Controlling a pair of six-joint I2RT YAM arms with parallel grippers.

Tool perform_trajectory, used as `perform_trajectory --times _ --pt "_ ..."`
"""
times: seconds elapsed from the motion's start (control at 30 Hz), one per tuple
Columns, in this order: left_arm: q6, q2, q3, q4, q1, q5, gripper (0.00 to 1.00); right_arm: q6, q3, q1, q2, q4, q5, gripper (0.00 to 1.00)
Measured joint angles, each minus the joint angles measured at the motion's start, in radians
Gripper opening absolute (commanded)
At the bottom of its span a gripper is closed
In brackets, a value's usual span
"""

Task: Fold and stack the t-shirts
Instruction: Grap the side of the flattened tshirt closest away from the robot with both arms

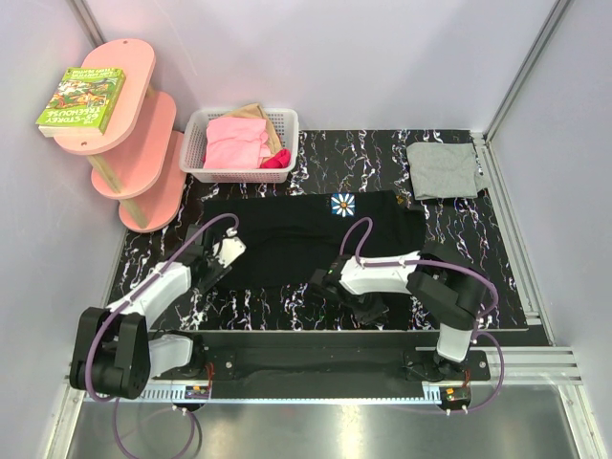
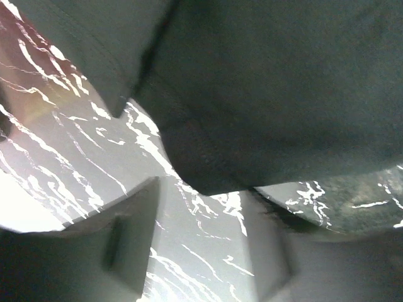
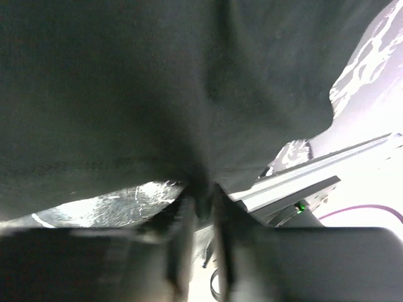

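The right pincer point(image 3: 201, 196) is closed on the near hem of the black t-shirt point(image 1: 287, 239). In its wrist view the two fingers point(image 3: 182, 245) stand almost together, with a pinched fold of dark cloth rising from the narrow slot between them and puckering just above the tips. The left pincer point(image 2: 203, 192) stands with its jaws apart — marbled table point(image 2: 75, 151) shows in the gap, and a rounded edge of the same shirt lies directly ahead of the fingertips point(image 2: 141, 214), reaching the mouth of the gap without being clamped. Whether the cloth touches either pad cannot be told. Seen from above, the black t-shirt lies spread flat beyond both pincers. Its blue-and-white flower print point(image 1: 342, 204) sits at the far edge, beyond the right pincer and slightly to its left. The light grey t-shirt point(image 1: 443, 170) lies folded well beyond and to the right of the right pincer, apart from the black t-shirt. A white basket point(image 1: 239, 175) holding pink cloth point(image 1: 234, 143) stands beyond the left pincer, just past the black t-shirt's far edge. A pink shelf point(image 1: 134, 67) carrying a green book point(image 1: 81, 98) stands further off — beyond and to the left of that pincer.
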Motion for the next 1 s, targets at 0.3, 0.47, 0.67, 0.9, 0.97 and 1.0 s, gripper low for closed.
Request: perform_trajectory --times 0.3,0.47,0.67,0.9,0.97,1.0 --pt "-0.010 -0.013 0.000 -0.011 0.003 0.004 0.82 0.003 -0.046 -0.005 -0.045 0.034 -0.037 0.00" --pt "-0.021 -0.086 0.006 -0.097 0.003 0.030 0.86 0.003 -0.047 -0.005 -0.050 0.036 -0.052 0.00" --pt "-0.027 -0.119 0.031 -0.150 0.003 0.079 0.84 0.002 -0.047 -0.005 -0.050 0.037 -0.057 0.00" --pt "-0.048 0.031 0.086 -0.188 -0.022 0.160 0.81 0.002 -0.048 -0.006 -0.052 0.039 -0.058 0.00" --pt "-0.055 0.071 0.099 -0.188 -0.051 0.173 0.81 0.002 -0.050 -0.006 -0.054 0.040 -0.058 0.00" --pt "-0.060 0.080 0.101 -0.191 -0.061 0.177 0.81 0.002 -0.051 -0.006 -0.055 0.041 -0.059 0.00"
